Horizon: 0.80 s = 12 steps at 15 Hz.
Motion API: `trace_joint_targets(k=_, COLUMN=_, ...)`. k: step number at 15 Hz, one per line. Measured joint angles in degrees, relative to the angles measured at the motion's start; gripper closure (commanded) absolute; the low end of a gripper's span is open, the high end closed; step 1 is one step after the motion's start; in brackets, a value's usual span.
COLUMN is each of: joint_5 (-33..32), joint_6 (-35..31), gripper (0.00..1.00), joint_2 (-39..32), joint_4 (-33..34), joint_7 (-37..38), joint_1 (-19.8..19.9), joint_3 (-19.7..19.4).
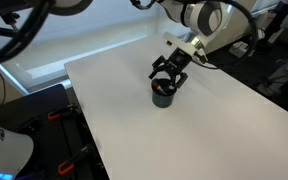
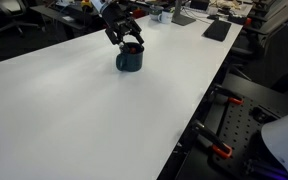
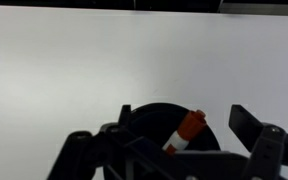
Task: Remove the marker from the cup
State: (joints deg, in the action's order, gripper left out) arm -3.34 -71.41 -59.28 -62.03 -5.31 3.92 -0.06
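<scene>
Illumination is diffuse. In both exterior views the white counter (image 1: pixel 214 120) (image 2: pixel 74 110) renders bright and even, with no hard glare, while the surroundings fall off to dark. The cup (image 1: pixel 163 96) casts only a faint, soft-edged shadow at its base. Resolution is low and fine detail is soft throughout. In the wrist view the counter (image 3: pixel 84 70) reads flat grey under a dark band along the top edge. The gripper (image 3: pixel 174 150) appears as a dark, slightly blurred mass at the bottom. The marker (image 3: pixel 188 131) tip shows vivid orange.
</scene>
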Motion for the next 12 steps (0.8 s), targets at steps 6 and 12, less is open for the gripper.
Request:
trace_joint_targets(k=6, joint_5=0.0, joint_6=0.0, gripper=0.28, joint_2=-0.7, joint_4=0.2, joint_7=0.0, joint_1=-0.1, joint_3=0.0)
trace_joint_targets(k=12, joint_5=0.0, joint_6=0.0, gripper=0.73, joint_2=-0.8, joint_4=0.1, joint_7=0.0, joint_1=0.0, joint_3=0.0)
